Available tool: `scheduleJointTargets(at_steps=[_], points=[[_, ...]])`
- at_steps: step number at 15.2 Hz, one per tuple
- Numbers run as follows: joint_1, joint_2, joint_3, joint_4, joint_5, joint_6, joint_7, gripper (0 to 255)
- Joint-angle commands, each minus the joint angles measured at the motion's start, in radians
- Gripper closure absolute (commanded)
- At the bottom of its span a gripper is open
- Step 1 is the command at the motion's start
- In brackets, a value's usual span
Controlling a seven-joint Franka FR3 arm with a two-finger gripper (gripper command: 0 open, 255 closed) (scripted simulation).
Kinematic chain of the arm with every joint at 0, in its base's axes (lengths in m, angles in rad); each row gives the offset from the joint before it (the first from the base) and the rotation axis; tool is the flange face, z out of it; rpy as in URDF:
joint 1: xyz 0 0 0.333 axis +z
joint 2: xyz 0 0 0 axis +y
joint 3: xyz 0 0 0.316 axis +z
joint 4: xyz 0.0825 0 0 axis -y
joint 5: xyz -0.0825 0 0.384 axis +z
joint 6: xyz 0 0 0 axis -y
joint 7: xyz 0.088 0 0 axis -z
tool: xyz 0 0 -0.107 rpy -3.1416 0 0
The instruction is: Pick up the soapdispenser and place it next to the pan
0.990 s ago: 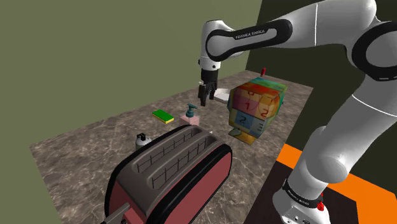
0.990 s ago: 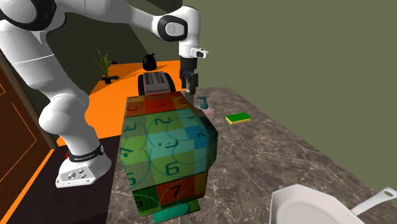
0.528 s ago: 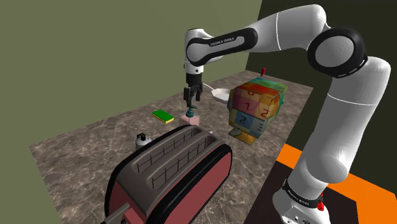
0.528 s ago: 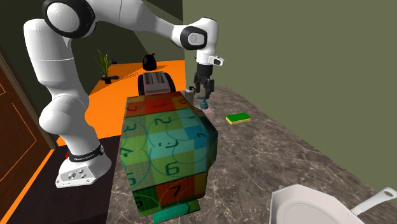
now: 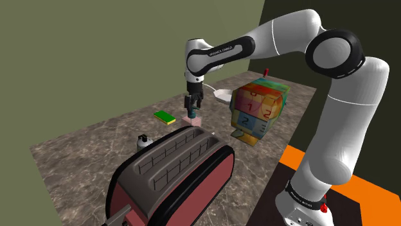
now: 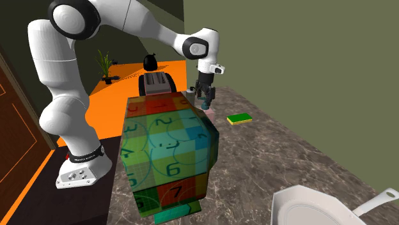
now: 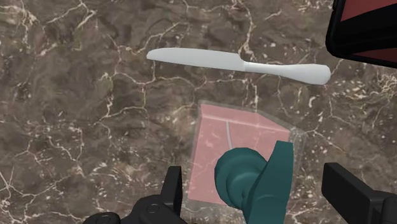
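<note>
The soap dispenser [image 5: 192, 119], just above the shoulder view's centre, looks light, rigid and slick (teal pump [image 7: 245, 181] on top), so the fingers [image 7: 173, 188], spread apart around it, should clasp its pink body.

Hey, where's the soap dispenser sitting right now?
In the shoulder view the soap dispenser stands on the counter, just to the right of the green sponge and beyond the toaster, directly beneath the open pincer.

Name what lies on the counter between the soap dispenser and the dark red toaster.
A pale knife lies flat there, its handle end nearest the toaster, apart from the soap dispenser. The wrist view shows this.
</note>
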Motion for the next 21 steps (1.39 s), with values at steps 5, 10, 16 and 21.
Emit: scheduleJointTargets(at_steps=[5, 10, 16, 21], points=[[0.000, -0.001, 0.000, -0.007, 0.000, 0.006, 0.001, 0], [0.000, -0.001, 0.000, -0.006, 0.000, 0.006, 0.001, 255], [0.000, -0.001, 0.000, -0.007, 0.000, 0.006, 0.001, 255], [0.000, -0.019, 0.000, 0.038, 0.001, -0.057, 0.000, 255]])
